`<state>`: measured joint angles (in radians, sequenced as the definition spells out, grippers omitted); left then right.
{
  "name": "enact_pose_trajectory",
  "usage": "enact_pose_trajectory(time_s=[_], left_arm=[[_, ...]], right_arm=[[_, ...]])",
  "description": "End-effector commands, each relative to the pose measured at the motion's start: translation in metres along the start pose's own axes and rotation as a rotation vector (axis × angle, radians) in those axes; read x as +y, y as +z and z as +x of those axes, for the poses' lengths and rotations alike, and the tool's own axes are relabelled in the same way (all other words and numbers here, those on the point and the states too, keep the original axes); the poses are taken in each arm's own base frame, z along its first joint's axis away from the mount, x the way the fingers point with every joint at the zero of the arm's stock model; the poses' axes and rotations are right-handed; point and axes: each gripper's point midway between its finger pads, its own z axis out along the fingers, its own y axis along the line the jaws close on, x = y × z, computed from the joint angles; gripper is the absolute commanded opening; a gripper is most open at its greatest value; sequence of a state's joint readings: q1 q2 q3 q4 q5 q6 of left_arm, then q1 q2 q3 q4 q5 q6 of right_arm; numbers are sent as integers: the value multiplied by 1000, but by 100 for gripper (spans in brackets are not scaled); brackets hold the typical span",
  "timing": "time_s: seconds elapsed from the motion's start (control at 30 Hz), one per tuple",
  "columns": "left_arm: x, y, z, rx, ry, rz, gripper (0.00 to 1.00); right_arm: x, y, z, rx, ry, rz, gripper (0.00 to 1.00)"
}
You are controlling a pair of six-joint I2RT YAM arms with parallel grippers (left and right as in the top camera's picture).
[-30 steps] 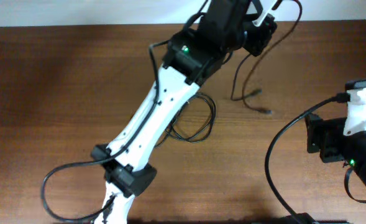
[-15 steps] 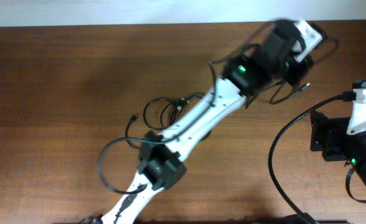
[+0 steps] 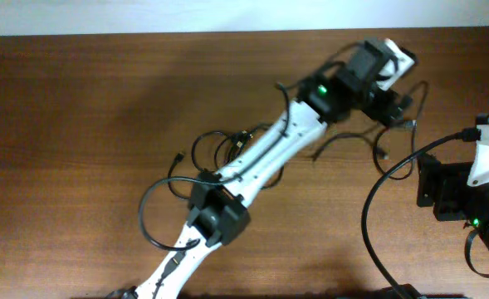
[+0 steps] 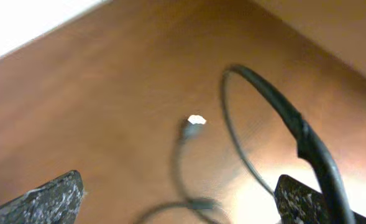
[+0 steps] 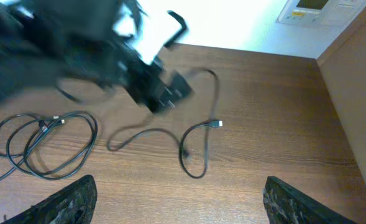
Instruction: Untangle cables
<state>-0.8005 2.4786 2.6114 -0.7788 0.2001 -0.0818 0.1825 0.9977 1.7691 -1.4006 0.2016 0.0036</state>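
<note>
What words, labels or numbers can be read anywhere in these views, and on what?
No text can be read.
Wall panel, right wrist view: faint markings, too small and blurred to read.
The cables, the left arm and the table show no visible print.

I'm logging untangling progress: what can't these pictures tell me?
1. Overhead: the left arm covers part of the cable coil, hiding its crossings.
2. Left wrist: blur makes the plug unreadable.
3. Right wrist: the left gripper is motion-smeared, its fingers indistinct.
</note>
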Motion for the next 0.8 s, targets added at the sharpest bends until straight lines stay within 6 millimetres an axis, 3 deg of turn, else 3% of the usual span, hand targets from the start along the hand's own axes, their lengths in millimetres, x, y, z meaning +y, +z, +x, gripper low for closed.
enact_pose_trajectory(time_s=[0.0, 0.13, 0.2, 0.3, 0.4, 0.47, 0.6, 0.63, 0.77], left_arm=[[32, -104, -73, -173, 21, -173, 99], [63, -153, -80, -183, -13, -291, 99], [60, -170, -83, -185, -16, -265, 99], [60, -182, -83, -183, 4, -281, 99], [80, -193, -79, -167, -10, -408, 99], [93, -211, -75, -156, -19, -510, 99], [110, -282, -78, -185, -43, -692, 99], [112, -316, -79, -213, -62, -740, 99], [118, -385, -72, -268, -140, -809, 99]], right_arm=[[-5, -2, -1, -10, 20, 22, 85], [-4, -2, -2, -10, 20, 18, 85], [-4, -2, -2, -11, 20, 19, 85], [-4, -1, -2, -7, 25, 19, 85], [-3, 5, -3, 8, 37, 19, 85], [-1, 17, -4, 38, 40, 20, 85], [5, 50, -4, 124, 39, 28, 85], [7, 68, -5, 165, 56, 39, 85], [5, 111, -13, 205, 145, 118, 84]])
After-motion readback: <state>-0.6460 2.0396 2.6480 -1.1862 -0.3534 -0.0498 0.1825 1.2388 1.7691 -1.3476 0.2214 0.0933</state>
